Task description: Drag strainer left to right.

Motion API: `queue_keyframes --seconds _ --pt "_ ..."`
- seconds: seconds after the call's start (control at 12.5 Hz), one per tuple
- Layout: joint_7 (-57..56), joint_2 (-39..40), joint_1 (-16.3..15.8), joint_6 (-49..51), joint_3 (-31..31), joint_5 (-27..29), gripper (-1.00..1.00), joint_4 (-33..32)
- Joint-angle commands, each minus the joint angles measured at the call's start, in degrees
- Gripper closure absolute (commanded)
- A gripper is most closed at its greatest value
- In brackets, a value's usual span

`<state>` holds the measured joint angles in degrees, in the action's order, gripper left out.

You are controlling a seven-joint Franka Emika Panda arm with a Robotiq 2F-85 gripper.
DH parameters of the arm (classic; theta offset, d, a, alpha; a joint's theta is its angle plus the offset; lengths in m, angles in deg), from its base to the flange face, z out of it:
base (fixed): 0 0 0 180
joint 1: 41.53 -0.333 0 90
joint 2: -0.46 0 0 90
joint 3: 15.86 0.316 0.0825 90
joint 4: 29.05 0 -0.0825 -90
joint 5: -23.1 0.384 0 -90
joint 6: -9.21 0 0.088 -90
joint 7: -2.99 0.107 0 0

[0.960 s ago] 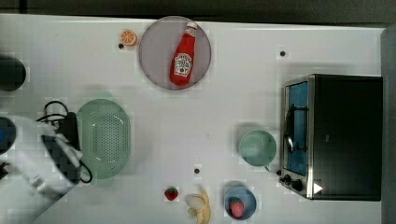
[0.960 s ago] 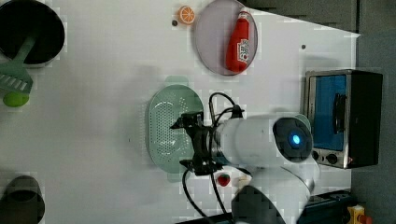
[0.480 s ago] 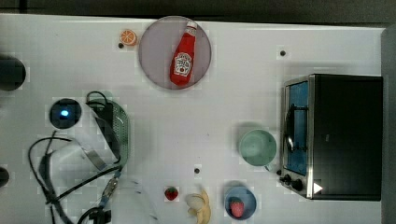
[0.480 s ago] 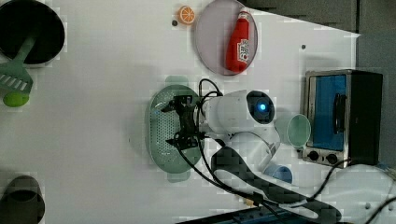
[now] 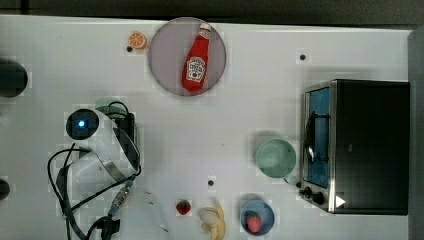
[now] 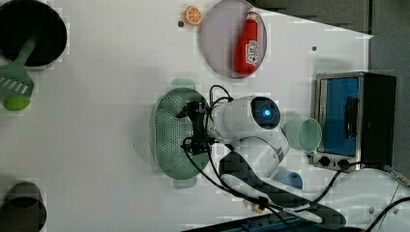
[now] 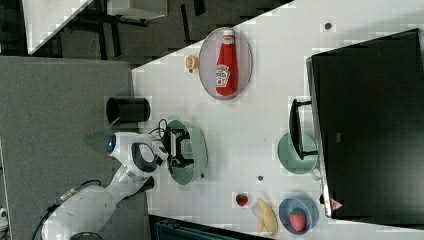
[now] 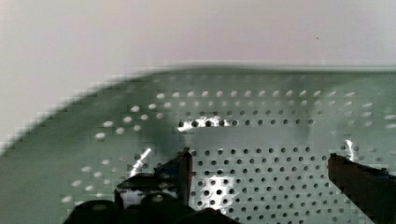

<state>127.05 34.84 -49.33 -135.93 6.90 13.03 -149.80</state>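
The claw (image 6: 193, 126) hangs wide open inside the bowl of the strainer (image 6: 170, 133), gripping nothing, while the strainer lies on the worktop (image 6: 106, 96) near the left view's middle, its long axis running up and down in the left view.

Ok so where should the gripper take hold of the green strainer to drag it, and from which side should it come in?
Probably by a long side wall, coming straight down from above. The strainer lies flat and open side up on the table, so one finger can drop inside the bowl and one outside the rim. The open gripper hangs over the perforated base, holding nothing.
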Motion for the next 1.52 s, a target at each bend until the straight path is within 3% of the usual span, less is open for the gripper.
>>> queue_keyframes --seconds 0.08,0.4,1.52 --pt "2.19 -2.28 -1.20 -1.35 -0.54 -0.55 -1.00 0.22" --pt "1.75 -4.17 -0.50 -1.30 -1.82 -0.55 -1.00 -1.74" --pt "-11.88 -10.83 7.80 -1.52 -6.69 -0.54 -1.00 -10.48"
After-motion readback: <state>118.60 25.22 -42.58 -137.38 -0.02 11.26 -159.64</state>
